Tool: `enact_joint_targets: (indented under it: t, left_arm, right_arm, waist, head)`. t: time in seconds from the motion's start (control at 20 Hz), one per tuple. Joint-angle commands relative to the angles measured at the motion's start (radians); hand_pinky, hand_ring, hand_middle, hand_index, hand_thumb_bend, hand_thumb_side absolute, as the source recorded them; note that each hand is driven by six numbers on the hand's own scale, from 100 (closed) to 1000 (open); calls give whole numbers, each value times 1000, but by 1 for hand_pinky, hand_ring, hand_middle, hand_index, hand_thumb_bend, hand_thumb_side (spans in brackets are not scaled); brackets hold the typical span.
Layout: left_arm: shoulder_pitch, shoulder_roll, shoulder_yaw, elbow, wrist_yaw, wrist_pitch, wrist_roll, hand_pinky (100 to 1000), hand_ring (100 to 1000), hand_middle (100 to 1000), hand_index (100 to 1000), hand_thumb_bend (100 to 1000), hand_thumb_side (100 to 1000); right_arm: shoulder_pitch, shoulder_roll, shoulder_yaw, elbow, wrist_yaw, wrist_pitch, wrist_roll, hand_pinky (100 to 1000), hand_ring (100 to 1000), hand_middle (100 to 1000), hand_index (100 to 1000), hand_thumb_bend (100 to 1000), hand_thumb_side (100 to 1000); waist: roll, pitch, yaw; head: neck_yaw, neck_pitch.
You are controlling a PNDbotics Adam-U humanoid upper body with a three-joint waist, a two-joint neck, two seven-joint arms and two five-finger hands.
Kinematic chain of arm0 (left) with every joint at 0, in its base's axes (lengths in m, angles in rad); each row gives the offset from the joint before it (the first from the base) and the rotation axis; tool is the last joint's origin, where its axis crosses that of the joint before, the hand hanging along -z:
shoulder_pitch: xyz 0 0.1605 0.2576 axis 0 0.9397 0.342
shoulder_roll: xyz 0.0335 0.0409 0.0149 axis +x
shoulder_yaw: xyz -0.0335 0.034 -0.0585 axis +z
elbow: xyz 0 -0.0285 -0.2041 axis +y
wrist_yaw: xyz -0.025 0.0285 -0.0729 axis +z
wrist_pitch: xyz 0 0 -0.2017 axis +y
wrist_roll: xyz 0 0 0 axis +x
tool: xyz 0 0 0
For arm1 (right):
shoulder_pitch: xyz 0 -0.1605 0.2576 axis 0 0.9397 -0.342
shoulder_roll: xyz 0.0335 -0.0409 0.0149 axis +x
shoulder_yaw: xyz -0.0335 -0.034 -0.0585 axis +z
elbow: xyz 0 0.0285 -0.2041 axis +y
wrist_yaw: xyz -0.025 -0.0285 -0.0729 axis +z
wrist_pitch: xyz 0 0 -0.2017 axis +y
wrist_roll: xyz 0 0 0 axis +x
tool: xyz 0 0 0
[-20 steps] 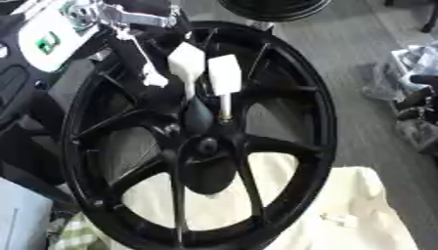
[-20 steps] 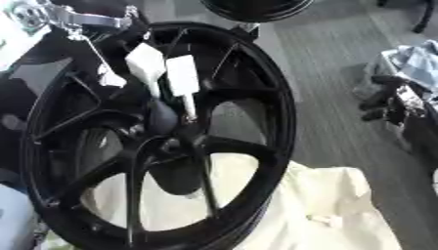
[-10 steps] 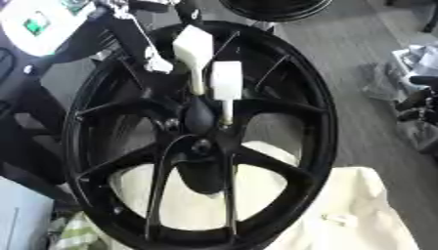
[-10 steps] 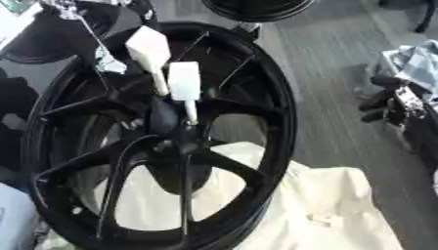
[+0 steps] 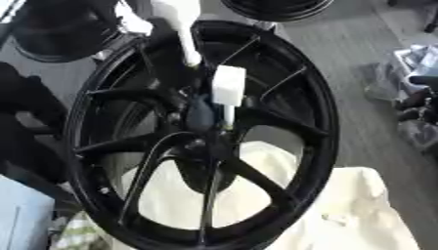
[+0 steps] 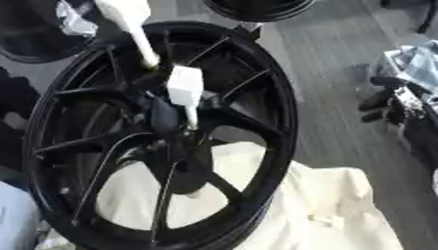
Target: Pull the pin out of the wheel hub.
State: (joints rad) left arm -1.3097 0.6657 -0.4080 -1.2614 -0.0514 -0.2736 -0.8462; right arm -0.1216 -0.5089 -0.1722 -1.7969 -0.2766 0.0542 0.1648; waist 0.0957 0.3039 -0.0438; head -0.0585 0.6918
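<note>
A large black spoked wheel hub [image 5: 291,97] stands tilted and fills most of both views. A white pin [image 5: 229,87] with a blocky white head sits near the wheel's centre. Its thin stem [image 5: 229,116] runs down into the dark centre boss [image 5: 202,141]. A second white pin held by my left hand [image 5: 177,27] comes down from the top edge. Its tip ends just up and left of the first pin's head, apart from it. Dark parts around it blend with the spokes. My right hand shows at the right edge of both views.
A cream cloth [image 5: 359,210] lies under the wheel's lower half. Another black wheel [image 5: 278,7] sits at the top edge, and a dark round shape [image 5: 60,29] at the upper left. Dark and pale clutter [image 6: 402,93] lies on the grey floor at right.
My left hand has risen; the camera has not moved. The white pin in my left hand now stands higher and farther from the other pin's head than before. The other pin stays at the centre boss.
</note>
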Motion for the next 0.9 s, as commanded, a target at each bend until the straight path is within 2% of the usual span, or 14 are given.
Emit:
enact_joint_targets:
  t: [0.05, 0.45, 0.7, 0.9]
  left_arm:
    - [17, 101, 83, -25, 25, -31, -61, 806, 636, 474, 335, 100, 245]
    - [243, 306, 249, -60, 64, -1, -61, 803, 631, 468, 338, 100, 246]
    - [424, 397, 376, -66, 106, 14, -58, 800, 627, 465, 343, 100, 247]
    - [588, 442, 458, -74, 111, 18, -13, 805, 631, 471, 358, 100, 246]
  right_arm:
    - [2, -36, -16, -6, 6, -1, -9, 597, 644, 528, 803, 100, 746]
    - [17, -41, -30, -8, 13, -7, -22, 597, 645, 529, 803, 100, 744]
    - [16, -40, -38, -8, 11, -8, -30, 597, 645, 529, 804, 100, 743]
    - [23, -40, -45, -8, 11, -9, -36, 598, 645, 530, 804, 100, 743]
  waist:
    - [-3, -30, 6]
    - [1, -27, 26]
    - [1, -23, 31]
    - [1, -23, 40]
  head:
    - [-11, 2]
    - [-31, -2]
    - [-22, -7]
    - [-13, -5]
